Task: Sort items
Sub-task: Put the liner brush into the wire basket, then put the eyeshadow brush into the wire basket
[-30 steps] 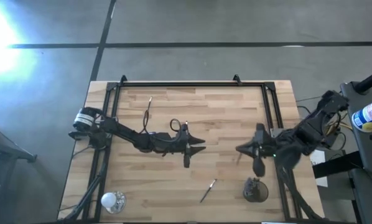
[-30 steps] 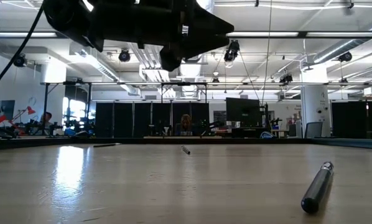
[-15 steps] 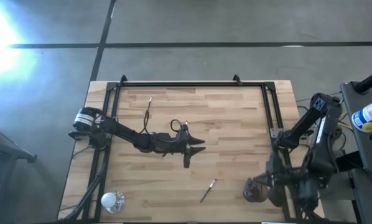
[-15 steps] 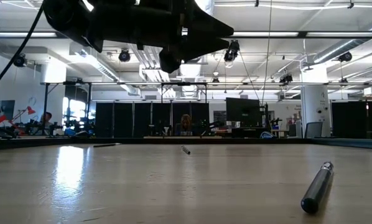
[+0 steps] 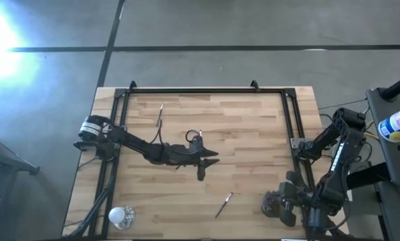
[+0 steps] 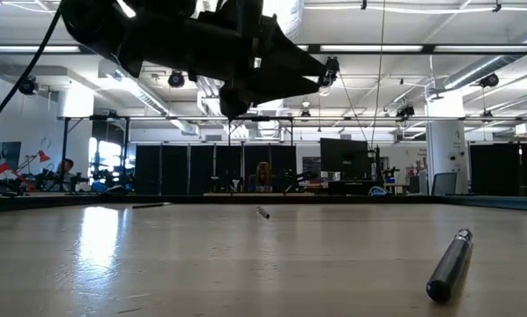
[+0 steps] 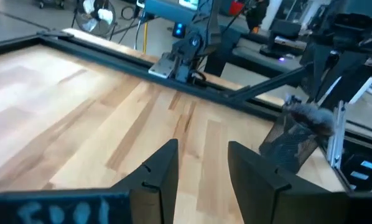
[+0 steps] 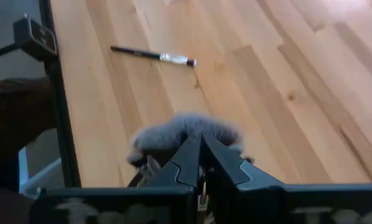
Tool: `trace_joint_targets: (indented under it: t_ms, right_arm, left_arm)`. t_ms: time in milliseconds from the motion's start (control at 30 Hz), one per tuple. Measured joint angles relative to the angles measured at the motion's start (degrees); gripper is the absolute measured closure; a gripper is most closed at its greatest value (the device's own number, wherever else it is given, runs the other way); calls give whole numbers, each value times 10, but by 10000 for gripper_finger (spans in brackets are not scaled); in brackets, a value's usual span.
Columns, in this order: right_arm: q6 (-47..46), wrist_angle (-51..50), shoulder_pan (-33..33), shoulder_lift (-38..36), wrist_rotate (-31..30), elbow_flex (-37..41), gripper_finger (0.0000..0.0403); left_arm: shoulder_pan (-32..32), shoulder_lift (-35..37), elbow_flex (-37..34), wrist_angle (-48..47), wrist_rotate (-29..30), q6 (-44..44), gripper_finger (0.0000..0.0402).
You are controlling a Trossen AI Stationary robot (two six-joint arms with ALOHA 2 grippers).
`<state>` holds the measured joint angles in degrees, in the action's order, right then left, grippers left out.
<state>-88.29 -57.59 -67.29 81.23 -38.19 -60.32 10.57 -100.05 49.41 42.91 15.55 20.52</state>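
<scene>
Dark cup (image 5: 273, 204) holding brushes (fluffy head (image 8: 183, 134) on top), silver cup (image 5: 120, 215)

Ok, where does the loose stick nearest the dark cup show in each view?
High view: the stick lies near the table's front edge, left of the dark cup.
Low view: right foreground.
Left wrist view: not in it.
Right wrist view: on bare wood ahead.
Shared landmark: the dark cup, also in the left wrist view.
</scene>
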Motion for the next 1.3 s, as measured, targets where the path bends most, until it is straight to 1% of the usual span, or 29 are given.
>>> trace_joint_targets:
  t_ms: [100, 233, 333, 400, 467, 567, 633, 767, 833, 933, 1033, 1133, 1300]
  right_arm:
    - [5, 0, 0, -1, 24, -3, 374]
    - [40, -2, 0, -7, 47, -23, 332]
    - [80, -8, 3, -16, 67, -38, 302]
    - [121, -6, 8, -27, 64, -48, 296]
    - [171, -4, 14, -39, 43, -48, 304]
    - [264, 35, 39, -63, 33, -21, 344]
    - [331, 91, 66, -84, 33, 12, 379]
    - [483, 261, 142, -134, 65, 102, 393]
    - [557, 361, 183, -157, 92, 149, 394]
    - [650, 498, 243, -181, 131, 210, 395]
    - [705, 587, 292, -193, 152, 253, 395]
    - [731, 633, 326, -195, 162, 278, 395]
    - [739, 657, 355, -187, 163, 289, 395]
  left_arm:
    - [0, 3, 0, -34, 15, 2, 271]
    - [-1, 27, 0, -104, 31, 3, 274]
    - [-2, 65, 0, -178, 53, 4, 289]
    - [-8, 102, 0, -242, 76, 9, 307]
    - [-21, 144, 0, -320, 101, 26, 328]
    - [-53, 196, 0, -439, 128, 64, 368]
    - [-82, 221, 0, -517, 136, 91, 392]
    - [-152, 245, 0, -621, 139, 110, 398]
    - [-197, 246, 0, -646, 129, 112, 401]
    - [-269, 242, 0, -660, 78, 103, 400]
    - [-339, 229, 0, -661, 31, 88, 399]
    - [-401, 212, 0, -661, -11, 68, 399]
    - [-479, 173, 0, -674, -27, 48, 399]
